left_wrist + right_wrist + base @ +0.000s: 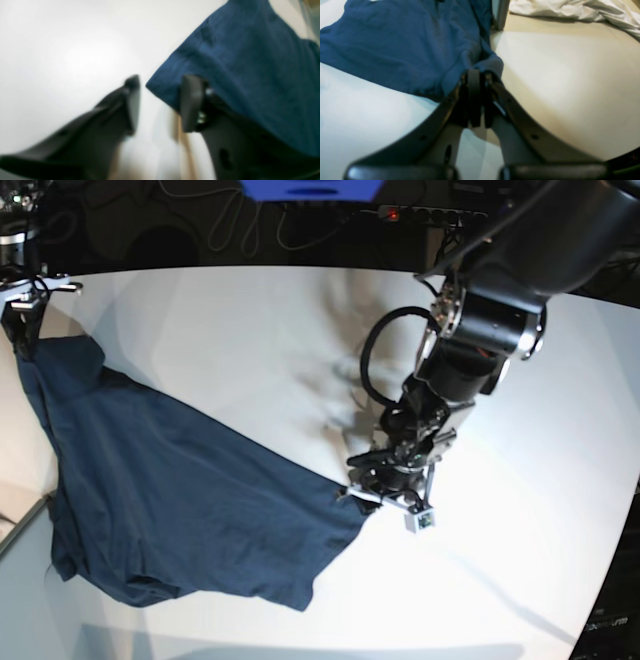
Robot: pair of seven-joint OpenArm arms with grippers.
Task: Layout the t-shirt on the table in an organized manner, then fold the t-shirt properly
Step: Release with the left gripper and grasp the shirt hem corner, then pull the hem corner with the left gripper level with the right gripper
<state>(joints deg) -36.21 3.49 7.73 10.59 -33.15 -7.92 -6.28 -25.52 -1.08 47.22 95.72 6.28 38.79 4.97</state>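
Note:
The dark navy t-shirt (170, 500) lies partly spread on the white table (250, 340), stretched from the far left to a corner near the middle. My right gripper (22, 320) at the table's far left edge is shut on a bunched edge of the shirt (395, 45); the right wrist view shows the fingers (475, 82) pressed together with cloth between them. My left gripper (358, 488) is open at the shirt's right corner. In the left wrist view the gripper (161, 100) stands open, with the shirt corner (225, 62) just beyond and beside the right finger (190, 102), not gripped.
A crumpled white cloth (582, 10) lies on a beige surface (570, 75) past the table's left edge, next to a grey upright post (500, 15). Cables and a power strip (440, 215) run behind the table's far edge.

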